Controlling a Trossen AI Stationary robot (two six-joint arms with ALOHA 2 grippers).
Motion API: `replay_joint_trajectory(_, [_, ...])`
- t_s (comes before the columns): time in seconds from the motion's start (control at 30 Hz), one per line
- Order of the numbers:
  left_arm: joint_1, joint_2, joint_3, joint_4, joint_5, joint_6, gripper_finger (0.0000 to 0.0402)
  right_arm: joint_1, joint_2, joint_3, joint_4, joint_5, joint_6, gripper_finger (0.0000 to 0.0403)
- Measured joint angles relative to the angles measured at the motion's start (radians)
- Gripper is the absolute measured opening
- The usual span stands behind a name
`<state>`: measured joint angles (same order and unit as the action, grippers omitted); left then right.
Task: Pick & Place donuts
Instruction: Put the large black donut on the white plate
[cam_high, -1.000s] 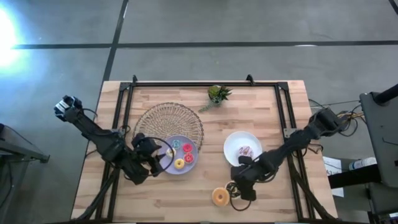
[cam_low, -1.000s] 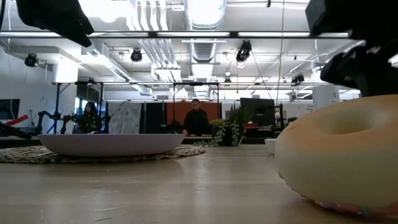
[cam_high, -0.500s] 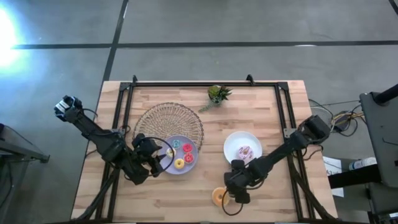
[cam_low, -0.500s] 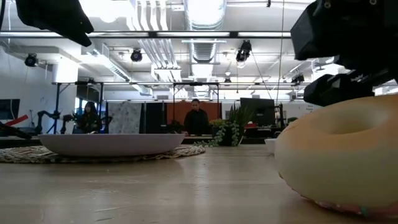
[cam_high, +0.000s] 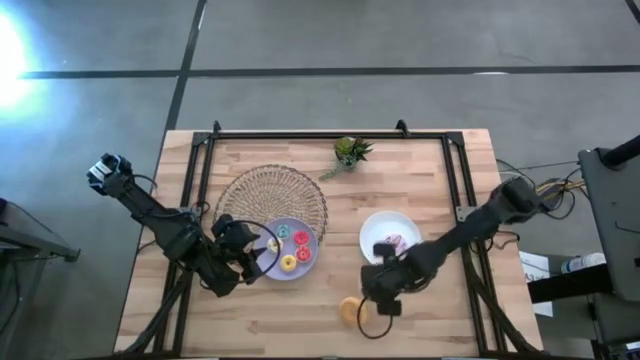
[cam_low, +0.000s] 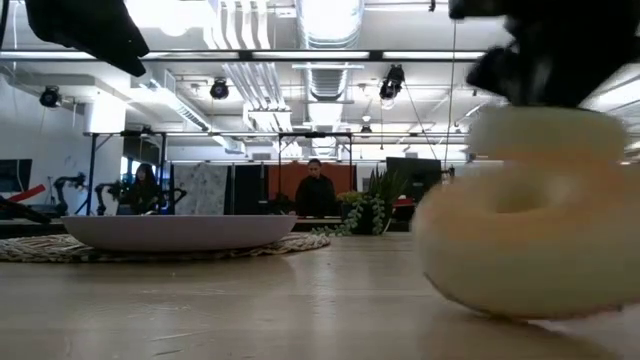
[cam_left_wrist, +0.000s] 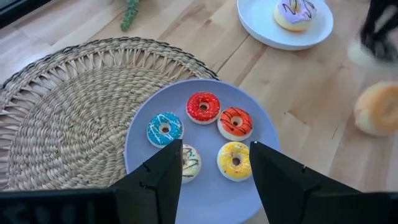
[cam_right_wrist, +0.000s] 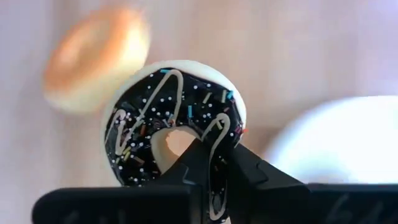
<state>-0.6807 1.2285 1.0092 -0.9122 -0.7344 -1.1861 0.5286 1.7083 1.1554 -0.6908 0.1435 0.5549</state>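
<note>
Spanning the whole scene, the wooden bench (cam_high: 300, 320) carries everything else, and on it lies one round woven mat (cam_high: 270, 192), set under part of the lilac plate (cam_left_wrist: 249, 199), probably as a soft base for it. That lilac plate holds five tiny donuts: a teal one (cam_left_wrist: 165, 129), a red one (cam_left_wrist: 203, 107), an orange one with dark stripes (cam_left_wrist: 235, 122), a yellow one (cam_left_wrist: 234, 160) and a pale one (cam_left_wrist: 188, 159) partly hidden by a finger. They are grouped together, so this looks like the dish for the small rings. The one white plate (cam_high: 378, 228) holds a single lilac donut (cam_left_wrist: 295, 11) with dark stripes, which suggests the larger rings belong there. One small green plant (cam_high: 349, 152) stands near the far edge, out of the way.

The right claw (cam_right_wrist: 210, 163) is clenched on a chocolate-brown donut (cam_right_wrist: 173, 124), one finger through its hole, which keeps the ring from slipping; it is lifted just beside the white plate's near rim. A plain orange donut (cam_high: 351, 311) rests on the bench close by, not yet collected.

The left claw (cam_left_wrist: 214, 163) hovers over the lilac plate with its fingers spread apart, grasping nothing and seemingly waiting.

That makes eight donuts in sight, two plates, two arms.
</note>
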Motion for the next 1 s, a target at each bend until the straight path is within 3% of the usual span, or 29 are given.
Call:
replay_joint_trajectory(0.1, [0.001, 0.0, 0.0, -0.005, -0.009, 0.007, 0.0161, -0.035, -0.058, 0.029, -0.146, 0.193, 0.004, 0.0025])
replay_joint_trajectory(0.17, [0.006, 0.0, 0.0, -0.005, -0.015, 0.013, 0.0161, -0.097, -0.083, 0.026, -0.215, 0.221, 0.029, 0.0025])
replay_joint_trajectory(0.3, [0.015, 0.0, 0.0, -0.007, -0.017, 0.026, 0.0161, -0.255, -0.105, -0.06, -0.19, 0.141, 0.036, 0.0026])
replay_joint_trajectory(0.53, [0.016, 0.0, 0.0, -0.006, 0.005, 0.024, 0.0161, -0.441, -0.105, -0.174, -0.118, 0.142, -0.008, 0.0029])
replay_joint_trajectory(0.73, [0.016, 0.0, 0.0, -0.005, 0.014, 0.02, 0.0161, -0.489, -0.119, -0.233, -0.099, 0.148, 0.033, 0.0029])
replay_joint_trajectory(1.0, [0.016, 0.0, 0.0, -0.006, 0.014, 0.026, 0.0161, -0.474, -0.132, -0.242, -0.12, 0.038, 0.075, 0.0037])
